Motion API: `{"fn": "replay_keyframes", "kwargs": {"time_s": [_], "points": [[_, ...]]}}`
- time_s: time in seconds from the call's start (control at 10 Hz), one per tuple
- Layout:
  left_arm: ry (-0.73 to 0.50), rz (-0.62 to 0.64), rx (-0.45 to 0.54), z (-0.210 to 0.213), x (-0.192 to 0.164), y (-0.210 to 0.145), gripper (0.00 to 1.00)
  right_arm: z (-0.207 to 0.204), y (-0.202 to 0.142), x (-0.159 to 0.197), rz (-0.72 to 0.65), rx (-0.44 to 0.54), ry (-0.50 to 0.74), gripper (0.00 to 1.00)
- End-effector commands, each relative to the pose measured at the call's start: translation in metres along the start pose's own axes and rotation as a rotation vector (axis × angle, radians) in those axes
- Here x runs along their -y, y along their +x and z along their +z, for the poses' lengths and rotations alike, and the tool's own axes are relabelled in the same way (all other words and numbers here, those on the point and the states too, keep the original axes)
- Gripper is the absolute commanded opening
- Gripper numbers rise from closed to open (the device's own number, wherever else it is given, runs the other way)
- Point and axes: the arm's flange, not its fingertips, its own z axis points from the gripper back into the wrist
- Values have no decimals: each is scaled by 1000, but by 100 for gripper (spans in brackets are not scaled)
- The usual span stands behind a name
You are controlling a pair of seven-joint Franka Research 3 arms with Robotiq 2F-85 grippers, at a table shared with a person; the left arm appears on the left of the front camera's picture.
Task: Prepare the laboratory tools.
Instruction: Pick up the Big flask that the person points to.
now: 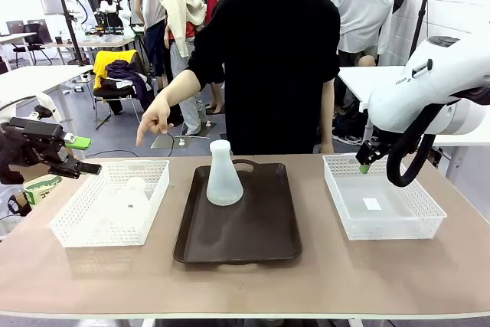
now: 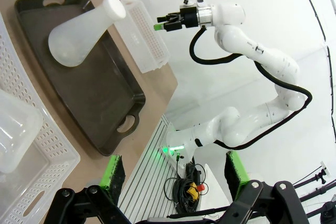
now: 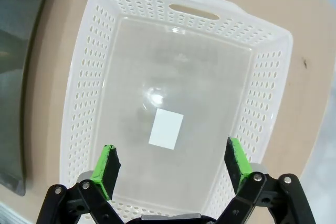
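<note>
1 flask (image 1: 223, 178) on tray (image 1: 253, 227) | 2nd flask (image 1: 126, 203) in basket (image 1: 99, 237) near released left gripper (image 1: 83, 155) | right gripper (image 3: 170, 153) released

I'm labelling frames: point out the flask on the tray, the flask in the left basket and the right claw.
flask on the tray (image 1: 224, 183): front view, on its wide body.
flask in the left basket (image 1: 122, 206): front view, on its body.
right claw (image 3: 170, 153): right wrist view, midway between its open fingertips.

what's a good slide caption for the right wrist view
Open right gripper hovering over a white basket with a white label inside, tray beside it.
</note>
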Motion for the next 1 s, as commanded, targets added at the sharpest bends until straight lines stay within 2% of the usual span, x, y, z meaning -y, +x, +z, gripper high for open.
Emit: {"fn": "replay_keyframes", "kwargs": {"time_s": [0.0, 0.1, 0.2, 0.4, 0.6, 0.7, 0.9], "points": [[-14, -16, 6, 1, 1, 0, 100, 0, 0, 1, 2, -6, -1, 100], [0, 0, 0, 0, 0, 0, 100, 0, 0, 1, 2, -6, -1, 100], [92, -37, 57, 5, 11, 2, 100, 0, 0, 1, 2, -6, -1, 100], [319, -104, 228, 14, 39, 25, 100, 0, 0, 1, 2, -6, -1, 100], [589, -112, 330, 11, 59, 57, 100, 0, 0, 1, 2, -6, -1, 100], [737, -83, 277, 1, 62, 69, 100, 0, 0, 1, 2, -6, -1, 100], [937, -34, 163, -28, 59, 89, 100, 0, 0, 1, 2, -6, -1, 100]]}}
